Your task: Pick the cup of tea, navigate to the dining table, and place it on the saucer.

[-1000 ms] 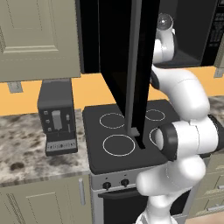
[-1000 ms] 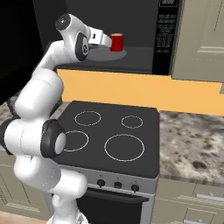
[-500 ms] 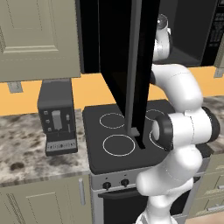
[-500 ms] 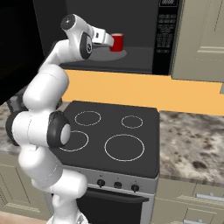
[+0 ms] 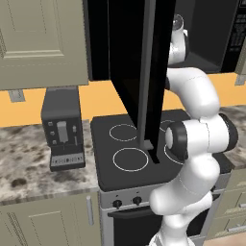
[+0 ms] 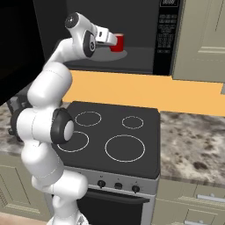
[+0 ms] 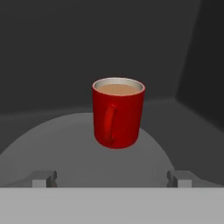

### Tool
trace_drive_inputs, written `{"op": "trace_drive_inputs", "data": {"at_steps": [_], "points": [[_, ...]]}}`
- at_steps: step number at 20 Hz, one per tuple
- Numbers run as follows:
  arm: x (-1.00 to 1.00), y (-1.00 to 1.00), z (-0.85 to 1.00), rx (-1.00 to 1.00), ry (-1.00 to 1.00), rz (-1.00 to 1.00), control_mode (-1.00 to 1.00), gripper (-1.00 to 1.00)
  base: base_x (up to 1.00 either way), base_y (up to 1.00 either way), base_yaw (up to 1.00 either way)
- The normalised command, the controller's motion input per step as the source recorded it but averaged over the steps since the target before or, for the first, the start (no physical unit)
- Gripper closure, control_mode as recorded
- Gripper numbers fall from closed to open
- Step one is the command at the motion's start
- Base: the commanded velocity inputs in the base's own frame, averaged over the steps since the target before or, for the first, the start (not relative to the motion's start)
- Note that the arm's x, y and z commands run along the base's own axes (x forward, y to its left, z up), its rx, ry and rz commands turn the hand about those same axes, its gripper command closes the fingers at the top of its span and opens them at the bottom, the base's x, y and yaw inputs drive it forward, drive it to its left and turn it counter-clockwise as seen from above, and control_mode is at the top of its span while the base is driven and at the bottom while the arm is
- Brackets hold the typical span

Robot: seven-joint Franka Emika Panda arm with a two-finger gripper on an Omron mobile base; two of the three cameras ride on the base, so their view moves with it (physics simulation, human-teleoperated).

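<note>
Your cup of tea sits upright on the round plate inside the open microwave, handle facing you; gripper is spread wide, holding nothing, just short of it; careful, it's full, so I'd guess a fingertip clipping the handle could tip and spill it.

White arm raised high, end effector wide open.

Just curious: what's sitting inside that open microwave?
A red cup of tea stands upright on the round grey turntable, brown tea visible inside. The turntable directly beneath the cup is hidden.
</note>
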Motion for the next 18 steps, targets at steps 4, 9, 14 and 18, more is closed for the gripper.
{"op": "trace_drive_inputs", "data": {"at_steps": [4,9,14,18], "points": [[0.02,-0.11,0.00,0.00,0.00,-0.01,-1.00,-1.00,0.00,0.00,0.00],[0.14,0.00,-0.05,0.00,0.00,0.00,-1.00,-1.00,0.00,0.00,0.00],[0.22,0.00,-0.08,0.00,0.00,0.00,-1.00,-1.00,0.00,0.00,0.00],[0.34,0.00,-0.04,0.00,0.00,0.00,-1.00,-1.00,0.00,0.00,0.00]]}}
